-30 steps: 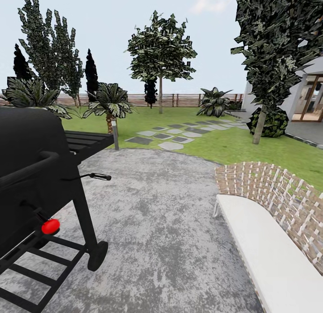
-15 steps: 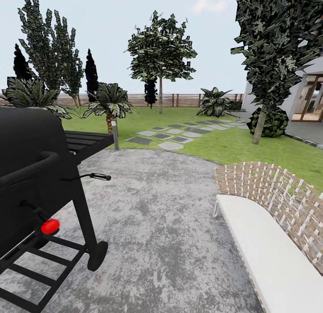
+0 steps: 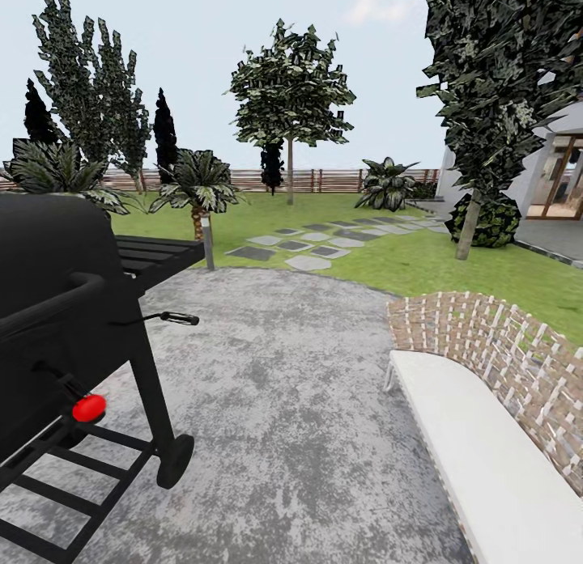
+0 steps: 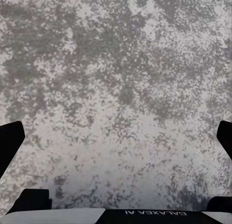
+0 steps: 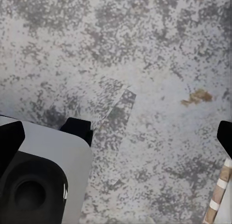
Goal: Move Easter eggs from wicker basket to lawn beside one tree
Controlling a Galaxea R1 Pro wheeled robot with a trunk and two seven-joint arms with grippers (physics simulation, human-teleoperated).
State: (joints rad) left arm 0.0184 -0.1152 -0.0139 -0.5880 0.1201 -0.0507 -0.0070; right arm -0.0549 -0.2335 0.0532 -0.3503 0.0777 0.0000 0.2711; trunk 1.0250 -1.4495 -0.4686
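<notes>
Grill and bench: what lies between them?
In the head view, only bare grey patio lies between the black grill and the white bench; nothing stands on that stretch.

Grey patio [image 3: 283, 402] — black grill [image 3: 57, 305] (left), white bench [image 3: 478, 451] right.

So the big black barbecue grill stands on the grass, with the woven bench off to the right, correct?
Not quite: in the head view the black barbecue grill stands on the grey stone patio, not grass. The woven wicker bench with its white cushion is indeed to the right.
</notes>
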